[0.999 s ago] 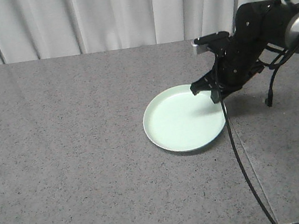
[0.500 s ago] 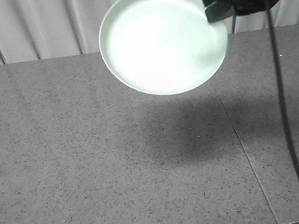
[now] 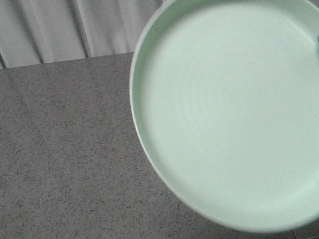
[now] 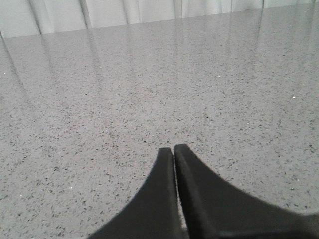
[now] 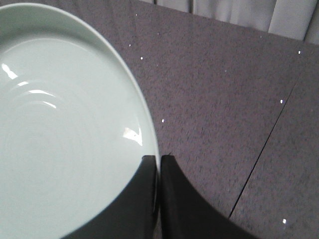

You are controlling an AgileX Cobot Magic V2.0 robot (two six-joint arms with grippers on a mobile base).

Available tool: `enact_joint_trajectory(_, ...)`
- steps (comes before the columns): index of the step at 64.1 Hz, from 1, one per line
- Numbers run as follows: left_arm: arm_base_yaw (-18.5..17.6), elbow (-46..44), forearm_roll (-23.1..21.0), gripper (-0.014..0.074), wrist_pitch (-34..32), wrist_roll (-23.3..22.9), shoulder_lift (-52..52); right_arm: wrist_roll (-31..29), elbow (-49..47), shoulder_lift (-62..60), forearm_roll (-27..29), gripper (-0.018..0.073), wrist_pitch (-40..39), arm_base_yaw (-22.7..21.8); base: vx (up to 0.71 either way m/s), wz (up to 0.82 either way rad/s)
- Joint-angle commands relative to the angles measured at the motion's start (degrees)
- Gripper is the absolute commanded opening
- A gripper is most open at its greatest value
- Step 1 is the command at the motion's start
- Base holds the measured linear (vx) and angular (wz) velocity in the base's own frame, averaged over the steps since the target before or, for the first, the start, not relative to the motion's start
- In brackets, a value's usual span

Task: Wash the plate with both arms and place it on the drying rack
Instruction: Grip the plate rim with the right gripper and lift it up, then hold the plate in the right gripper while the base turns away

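The right gripper (image 5: 158, 158) pinches the rim of the plate (image 3: 236, 107), held in the air above the counter (image 3: 52, 173), while the left gripper (image 4: 173, 149) is closed on nothing.

Front camera looks down across the desk (image 3: 47, 173) toward curtains (image 3: 41, 26) at 12 o'clock, the plate (image 3: 237, 113) close to its lens. Wrist cameras look low over the left end effector (image 4: 173, 149) and right end effector (image 5: 158, 158); the right view shares the plate.
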Motion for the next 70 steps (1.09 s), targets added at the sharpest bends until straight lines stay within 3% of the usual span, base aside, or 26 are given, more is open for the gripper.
enact_joint_trajectory(1, -0.3, -1.5, -0.2, -0.0006, -4.0, -0.4, -0.8, 1.5, 8.9, -10.1, 0.5, -0.0004, -4.5, -0.4, 0.0, 0.0)
enact_joint_trajectory(14, -0.3, -1.5, -0.2, -0.0006, -4.0, -0.4, -0.8, 5.2, 27.7, -27.7, 0.2, -0.0004, -4.7, -0.4, 0.0, 0.0)
enact_joint_trajectory(26, -0.3, -1.5, -0.2, -0.0006, -4.0, -0.4, -0.8, 8.3, 37.0, -38.7, 0.2, -0.0004, -4.5, -0.4, 0.0, 0.0)
enact_joint_trajectory(70, -0.3, -1.5, -0.2, -0.0006, -4.0, -0.4, -0.8, 8.3, 37.4, -42.7, 0.8, -0.0004, -4.5, -0.4, 0.0, 0.0)
